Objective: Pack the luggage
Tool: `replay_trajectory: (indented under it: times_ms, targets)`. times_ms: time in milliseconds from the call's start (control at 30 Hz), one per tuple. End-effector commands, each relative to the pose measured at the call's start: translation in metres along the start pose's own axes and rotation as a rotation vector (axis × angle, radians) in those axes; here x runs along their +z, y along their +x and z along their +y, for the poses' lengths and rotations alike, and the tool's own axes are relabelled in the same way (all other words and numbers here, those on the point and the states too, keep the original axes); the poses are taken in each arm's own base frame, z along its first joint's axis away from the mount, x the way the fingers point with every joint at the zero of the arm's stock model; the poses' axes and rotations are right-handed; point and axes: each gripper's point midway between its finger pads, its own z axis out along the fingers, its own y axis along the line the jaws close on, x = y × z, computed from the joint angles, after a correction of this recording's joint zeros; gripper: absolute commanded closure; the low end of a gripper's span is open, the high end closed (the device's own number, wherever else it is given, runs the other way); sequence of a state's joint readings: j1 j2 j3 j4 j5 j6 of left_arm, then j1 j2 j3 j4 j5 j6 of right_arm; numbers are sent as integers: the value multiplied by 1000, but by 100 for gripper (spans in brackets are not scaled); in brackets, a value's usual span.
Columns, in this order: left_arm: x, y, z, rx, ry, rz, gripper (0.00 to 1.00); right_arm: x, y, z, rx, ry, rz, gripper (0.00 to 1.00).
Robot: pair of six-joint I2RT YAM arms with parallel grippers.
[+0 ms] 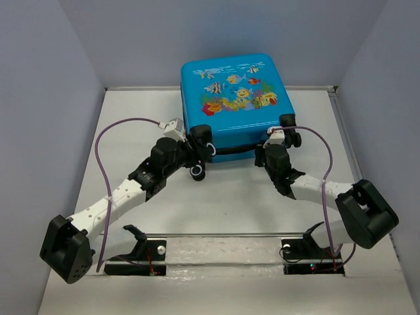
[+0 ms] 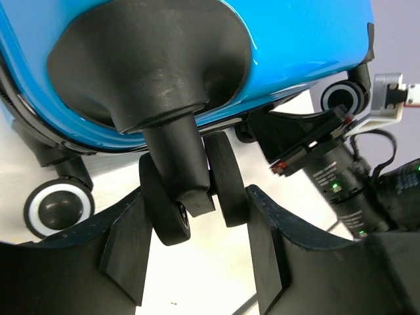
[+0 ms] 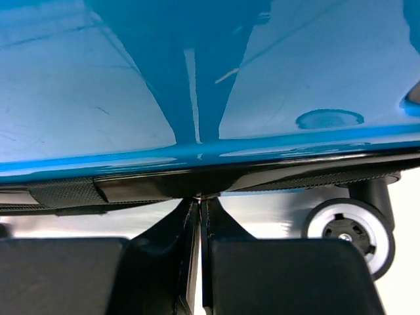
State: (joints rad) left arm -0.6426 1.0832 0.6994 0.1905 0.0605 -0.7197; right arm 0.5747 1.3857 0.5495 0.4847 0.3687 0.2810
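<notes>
The luggage [image 1: 233,98] is a bright blue hard-shell suitcase. It lies shut at the far middle of the table with its fish-print face up. My left gripper [image 1: 201,152] is at its near left corner. In the left wrist view this gripper [image 2: 197,197] is closed on a black wheel [image 2: 224,180] mount on the blue shell [image 2: 295,46]. My right gripper [image 1: 272,147] is at the near right edge. In the right wrist view it [image 3: 199,200] is shut, its tips pressed to the black zipper seam [image 3: 275,177].
Grey-white table [image 1: 230,203] with lilac walls on three sides. A black-and-white wheel [image 1: 197,172] sticks out near my left gripper, another shows in the right wrist view [image 3: 351,230]. My right arm's wrist [image 2: 341,177] is close on the left gripper's right. Arm bases [image 1: 223,252] stand at the near edge.
</notes>
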Motion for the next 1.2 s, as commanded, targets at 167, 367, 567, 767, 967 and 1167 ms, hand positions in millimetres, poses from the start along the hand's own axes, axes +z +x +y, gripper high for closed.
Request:
replay_trajectory:
  times_ms: [167, 367, 567, 767, 967, 1167]
  targets:
    - [-35, -78, -183, -8, 604, -100, 94, -82, 6, 233, 168, -731, -12, 93]
    - [-53, -87, -215, -69, 700, -95, 94, -137, 5, 335, 324, -1048, -49, 93]
    - [-74, -83, -221, -172, 774, -156, 94, -143, -21, 369, 735, -1245, -109, 93]
    - [-85, -75, -209, -190, 753, -197, 94, -142, -38, 337, 868, -1164, -168, 93]
    - [-80, -64, -163, -201, 610, -246, 79, -136, 15, 254, 605, -886, -135, 26]
    - [-70, -50, -127, -207, 500, -244, 43, -140, 38, 207, 357, -695, -6, 12]
